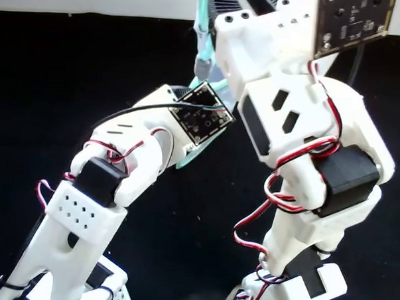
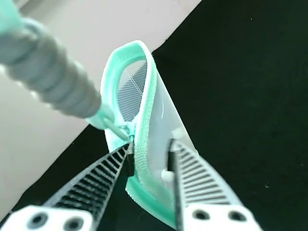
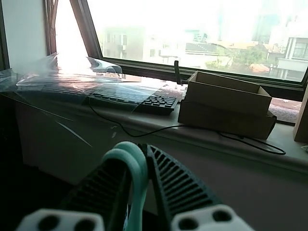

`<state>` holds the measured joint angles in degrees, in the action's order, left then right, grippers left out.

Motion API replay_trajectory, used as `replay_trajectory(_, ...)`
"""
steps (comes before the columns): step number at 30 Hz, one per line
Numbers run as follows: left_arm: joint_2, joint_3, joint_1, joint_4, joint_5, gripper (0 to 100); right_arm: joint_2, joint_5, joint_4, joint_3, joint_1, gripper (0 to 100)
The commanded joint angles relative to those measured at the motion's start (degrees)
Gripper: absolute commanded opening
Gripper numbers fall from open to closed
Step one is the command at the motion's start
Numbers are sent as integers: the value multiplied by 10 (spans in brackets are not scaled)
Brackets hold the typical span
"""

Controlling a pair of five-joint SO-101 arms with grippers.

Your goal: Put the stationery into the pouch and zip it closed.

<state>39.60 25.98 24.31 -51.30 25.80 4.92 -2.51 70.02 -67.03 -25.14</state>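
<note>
Left wrist view: the left fingers (image 2: 150, 162) are pinched onto the mint pouch (image 2: 161, 115) by its zip, holding it upright in the air over the black bench (image 2: 250, 96). Above the pouch, the right fingers (image 3: 140, 155) are clamped tight on the pull loop (image 3: 126, 154).

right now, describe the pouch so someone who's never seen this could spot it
Over the black table, find the left arm; its jaws hold the pouch. It is the one mint-green, see-through thing there, with a grey ribbed pull on its zip.
</note>
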Motion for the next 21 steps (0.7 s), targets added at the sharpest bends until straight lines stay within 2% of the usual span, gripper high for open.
replay_trajectory(1, -15, -24, 8, 18, 42, 10, 4, 7, 9, -17, 19, 6)
replay_trajectory(11, -16, -61, 12, -56, 46, 7, 5, 9, 25, -17, 53, 6)
replay_trajectory(21, -2, -65, -47, -148, 46, 7, 0, 9, 20, -11, 197, 6)
